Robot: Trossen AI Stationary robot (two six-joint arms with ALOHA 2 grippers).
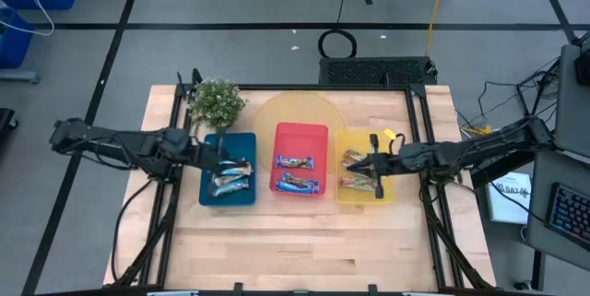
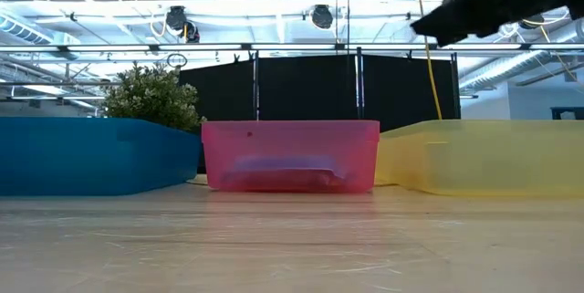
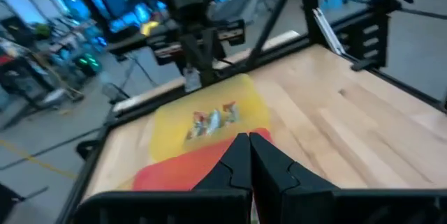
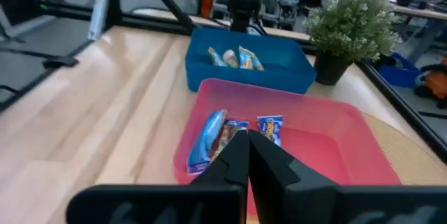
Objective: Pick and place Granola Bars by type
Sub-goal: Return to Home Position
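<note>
Granola bars [image 1: 296, 162] in three bins [image 1: 301, 139] by plant [image 1: 217, 102]; left hand [image 1: 229, 161], right hand [image 1: 358, 169] clenched, empty.

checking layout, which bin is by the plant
The blue bin, leftmost; the plant stands just behind it. The red bin and yellow bin sit farther right.

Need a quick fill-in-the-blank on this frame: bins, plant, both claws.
1. The middle bin, between the blue bin and the yellow bin, is ____.
2. The plant stands nearest the ____ bin.
3. The right claw hangs over the ____ bin.
4. The left claw hangs over the ____ bin.
Missing words: red; blue; yellow; blue.
</note>
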